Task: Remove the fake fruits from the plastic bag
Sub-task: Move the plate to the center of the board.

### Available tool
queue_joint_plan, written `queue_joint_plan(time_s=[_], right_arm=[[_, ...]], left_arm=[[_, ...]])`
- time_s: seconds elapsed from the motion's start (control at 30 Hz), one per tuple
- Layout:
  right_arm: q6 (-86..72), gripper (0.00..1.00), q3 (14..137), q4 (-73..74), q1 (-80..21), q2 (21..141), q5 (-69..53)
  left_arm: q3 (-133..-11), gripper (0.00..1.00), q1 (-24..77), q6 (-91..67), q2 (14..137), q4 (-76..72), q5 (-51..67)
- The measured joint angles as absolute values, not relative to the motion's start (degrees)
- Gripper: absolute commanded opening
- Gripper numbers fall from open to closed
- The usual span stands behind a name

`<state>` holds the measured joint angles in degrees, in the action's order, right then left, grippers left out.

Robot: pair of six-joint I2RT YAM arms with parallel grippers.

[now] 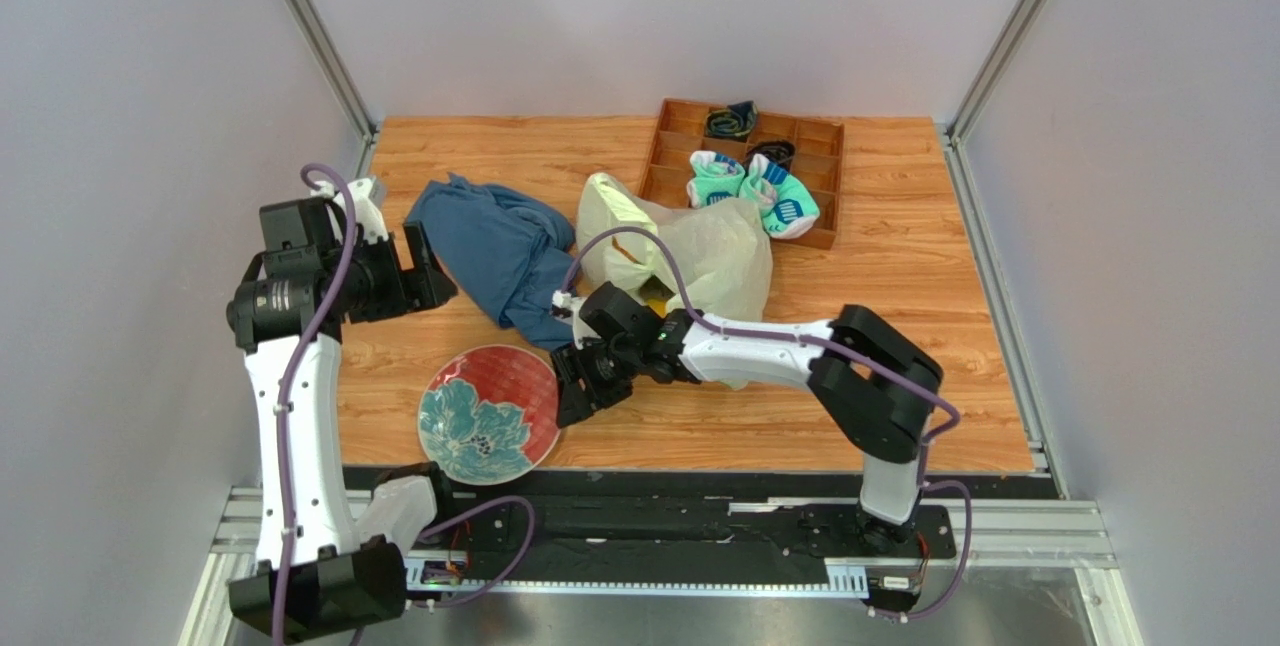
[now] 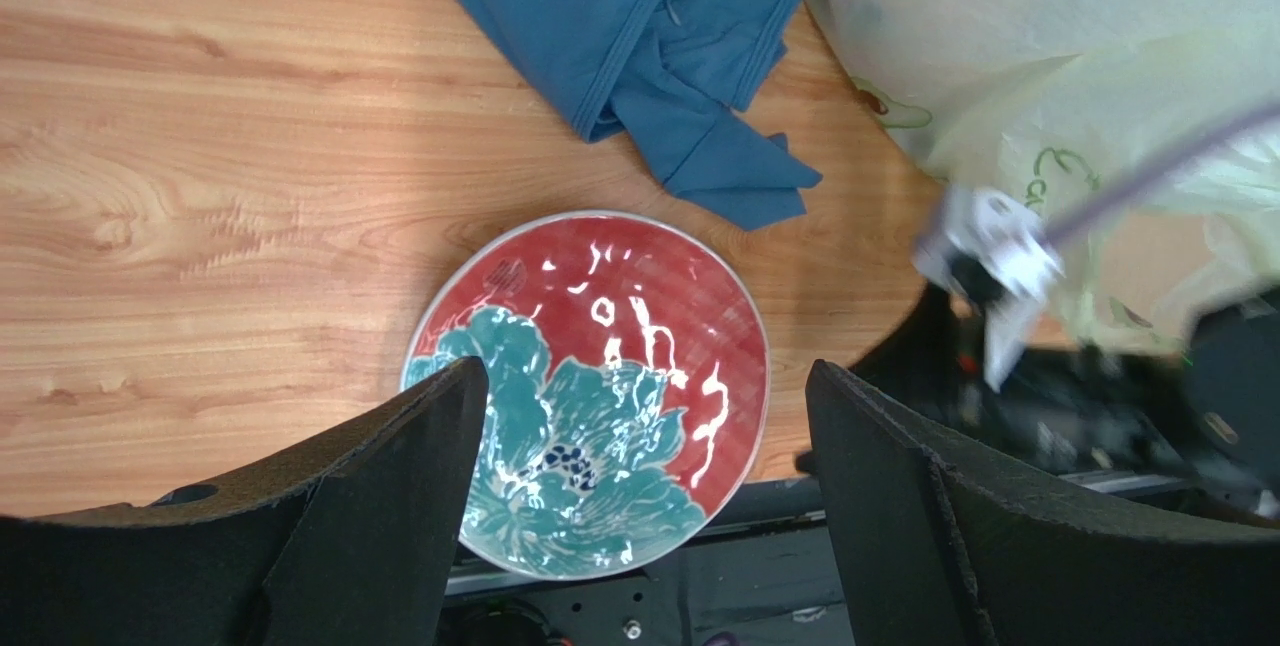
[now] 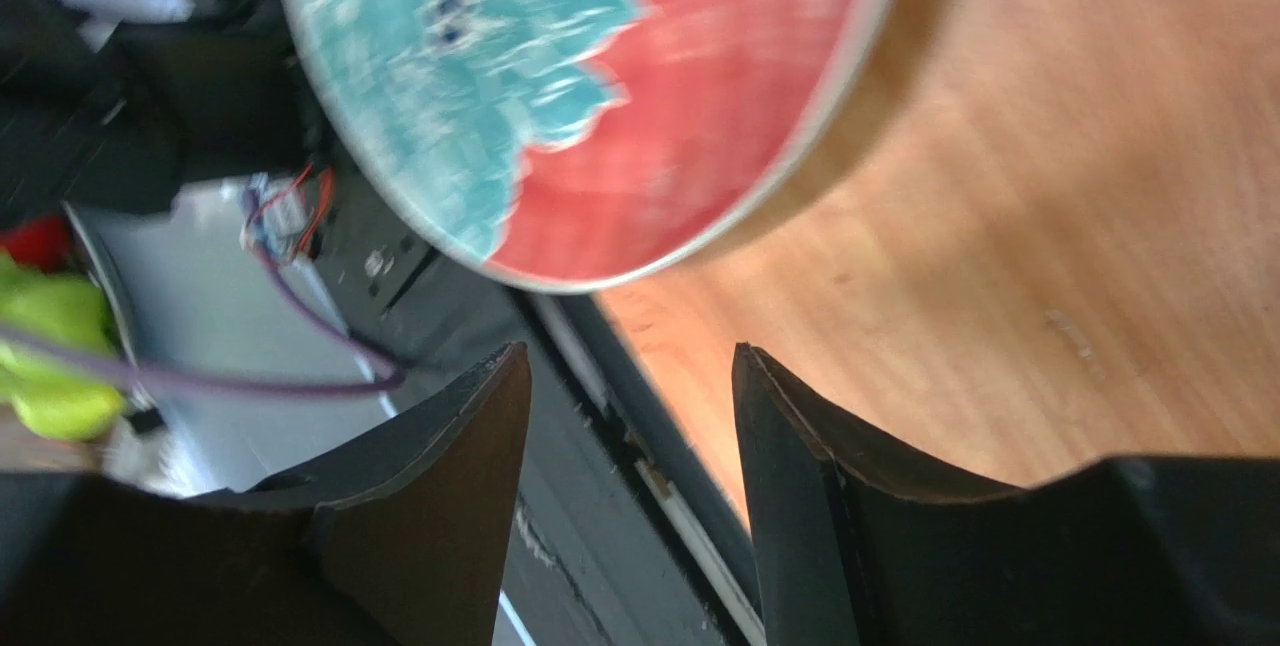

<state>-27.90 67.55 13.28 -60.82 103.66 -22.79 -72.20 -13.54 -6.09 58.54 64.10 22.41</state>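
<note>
The pale yellow-green plastic bag (image 1: 684, 244) lies crumpled mid-table, its mouth facing the near side; it also shows in the left wrist view (image 2: 1052, 61). A small yellow patch (image 1: 657, 291) shows at the mouth; the fruits are otherwise hidden. My right gripper (image 1: 576, 388) is open and empty, low between the bag and the plate, its jaws (image 3: 631, 361) short of the table's near edge. My left gripper (image 1: 428, 268) is open and empty, held high at the left, looking down over the plate (image 2: 646, 376).
A red-and-teal flowered plate (image 1: 489, 414) sits at the near edge, left of the right gripper. A blue cloth (image 1: 496, 249) lies left of the bag. A wooden compartment tray (image 1: 819, 174) at the back holds teal-and-white socks (image 1: 751, 193).
</note>
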Motion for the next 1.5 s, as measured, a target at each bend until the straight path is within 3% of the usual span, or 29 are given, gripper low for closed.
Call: queue_joint_plan(time_s=[0.13,0.23,0.33,0.4,0.43,0.6,0.7,1.0,1.1,1.13,1.2,1.23,1.37,1.4,1.43,1.5], right_arm=[[-34.8,0.54,70.5,12.7,-57.9,111.4,-24.0],[-37.3,0.47,73.1,11.9,-56.8,115.0,-24.6],[-39.0,0.33,74.9,10.1,-56.9,117.2,-25.9],[-39.7,0.07,75.4,8.5,-57.0,118.4,-27.3],[-39.5,0.00,75.5,8.3,-57.0,118.8,-27.5],[-42.2,0.00,74.2,5.9,-55.4,117.7,-30.5],[-41.5,0.00,66.9,6.4,-53.7,112.6,-30.9],[-34.9,0.01,47.8,12.9,-36.9,97.0,-31.9],[-32.5,0.26,45.5,14.3,-32.4,94.1,-31.5],[-31.5,0.40,44.9,15.0,-31.3,93.3,-30.8],[-29.3,0.51,44.4,17.1,-30.0,91.8,-28.7],[-28.1,0.62,44.2,18.1,-29.6,90.9,-27.7],[-22.4,0.80,46.5,26.8,-29.3,87.0,-27.4],[-20.5,0.93,48.2,29.9,-29.6,86.2,-27.8],[-18.3,0.98,50.7,33.7,-30.0,85.3,-28.1],[-13.7,0.98,56.1,40.6,-31.2,83.2,-29.1]], left_arm=[[-71.8,0.87,-13.5,-6.3,54.0,64.1,23.5],[-70.3,0.87,-13.5,-6.8,51.8,64.1,24.4],[-69.1,0.87,-13.5,-7.3,51.4,64.3,25.1],[-68.6,0.87,-13.5,-7.3,51.5,64.3,25.4],[-68.4,0.87,-13.5,-7.3,51.6,64.4,25.4],[-68.3,0.87,-13.5,-7.2,51.7,64.6,25.7],[-68.3,0.86,-13.5,-7.2,52.0,64.5,26.3],[-68.3,0.85,-13.5,-7.6,54.4,63.9,29.3],[-68.3,0.84,-13.5,-7.9,55.7,63.6,30.5],[-68.3,0.84,-13.5,-8.1,56.1,63.4,31.0],[-68.3,0.85,-13.5,-8.4,56.7,63.0,31.9],[-68.3,0.86,-13.5,-8.5,57.0,62.7,32.5],[-68.5,0.89,-11.6,-8.4,57.3,61.3,34.1],[-68.9,0.90,-10.6,-8.2,57.4,61.1,34.4],[-69.5,0.92,-8.7,-8.0,57.5,60.6,34.3],[-71.6,0.93,-2.8,-7.2,58.2,59.6,34.9]])
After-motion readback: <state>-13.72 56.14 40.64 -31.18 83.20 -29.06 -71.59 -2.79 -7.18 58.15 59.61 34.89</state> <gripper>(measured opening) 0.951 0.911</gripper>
